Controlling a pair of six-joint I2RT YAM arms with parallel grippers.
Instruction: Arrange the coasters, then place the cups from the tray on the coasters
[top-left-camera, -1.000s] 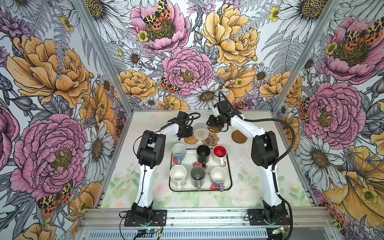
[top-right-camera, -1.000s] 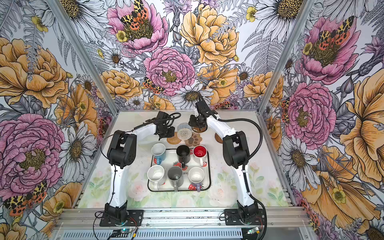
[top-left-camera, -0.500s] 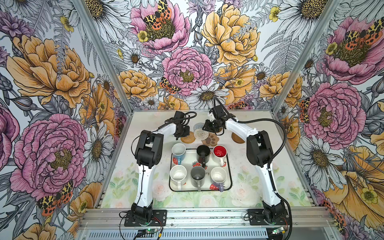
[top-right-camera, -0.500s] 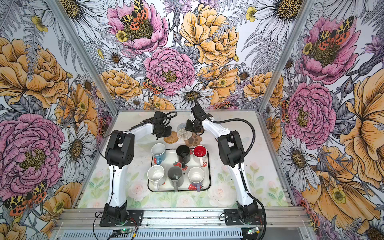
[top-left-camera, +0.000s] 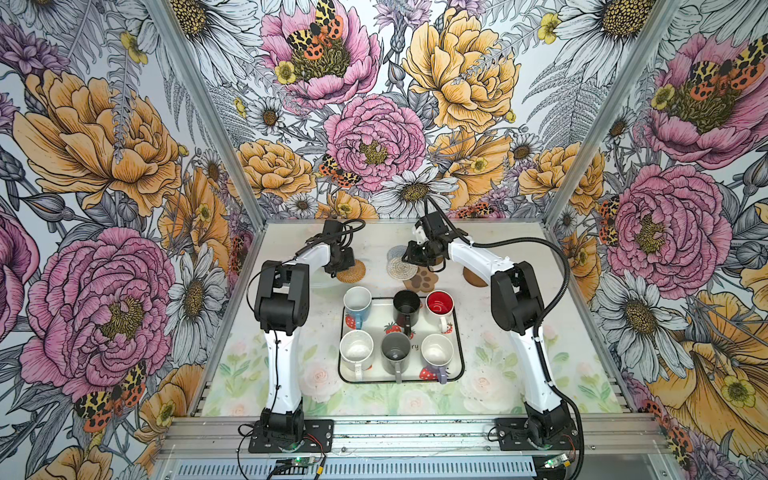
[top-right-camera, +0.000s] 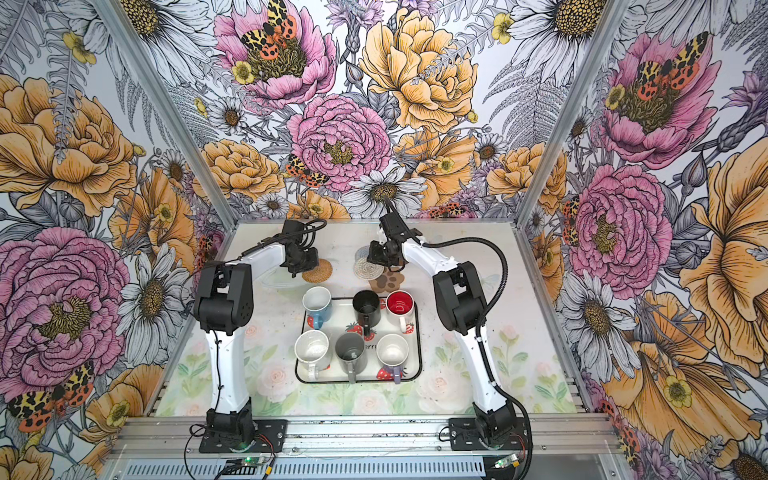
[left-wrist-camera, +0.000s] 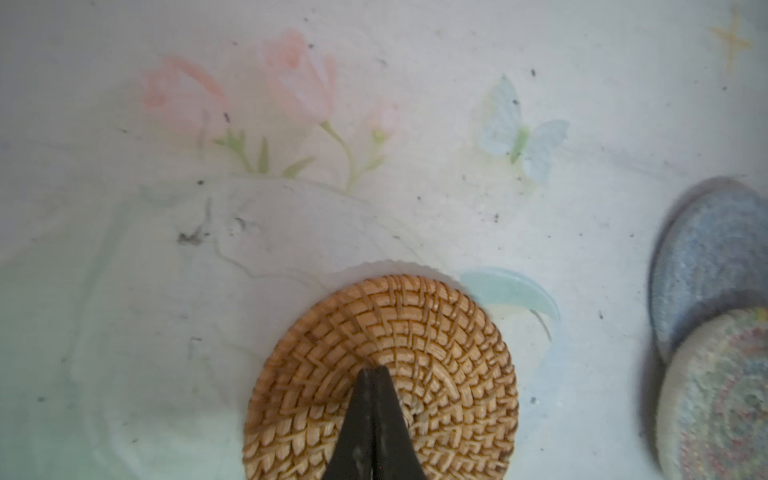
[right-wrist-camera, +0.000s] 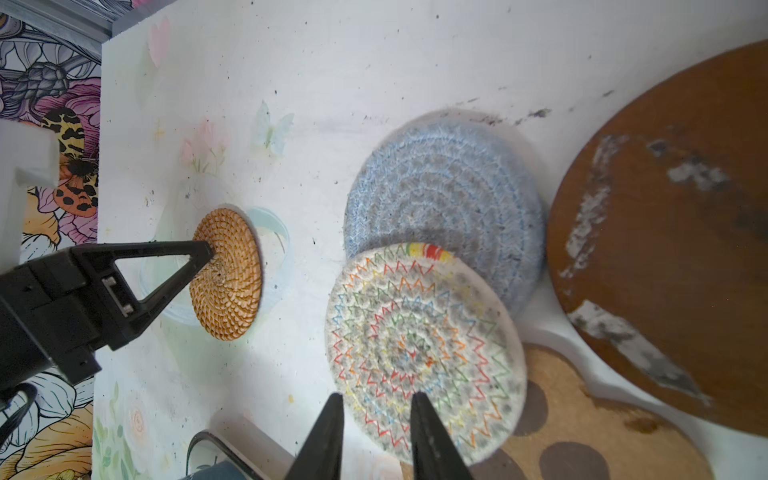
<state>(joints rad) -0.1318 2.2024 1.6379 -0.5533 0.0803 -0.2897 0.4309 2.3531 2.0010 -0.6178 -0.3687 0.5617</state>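
Floral-walled cell, pale flower-print bench (top-left-camera: 486, 386). Progress: early, coaster stage only. All six cups are on the tray (top-left-camera: 460, 332) mid-bench: light blue cup (top-left-camera: 357, 300), black cup (top-left-camera: 406, 305), red-lined cup (top-left-camera: 439, 302), white cup (top-left-camera: 356, 351), grey cup (top-left-camera: 395, 353), lavender cup (top-left-camera: 437, 351). None is on a coaster.

Coasters are bunched just beyond the tray's far edge, not spread. The whitish woven coaster (right-wrist-camera: 424, 353) lies over the edges of the grey-blue coaster (right-wrist-camera: 444, 187) and the paw coaster (right-wrist-camera: 602, 428). The rattan coaster (left-wrist-camera: 436, 353) sits apart on the left, one brown disc (right-wrist-camera: 665, 249) on the right (second disc not found, possibly behind an arm). Left to do: unstack, lay out six spots, move six cups.

Pose: left arm (top-left-camera: 282, 299) and right arm (top-left-camera: 515, 299) are both elbow-up beside the tray, forearms angled inward toward the far side, wrists pitched down. Left end effector (left-wrist-camera: 372, 374) is fully closed, tips on the rattan coaster's centre, holding nothing; reads as a push. Right end effector (right-wrist-camera: 376, 409) has a narrow gap straddling the whitish coaster's near rim. The gap looks wider than the rim, so no clamp yet by my read.
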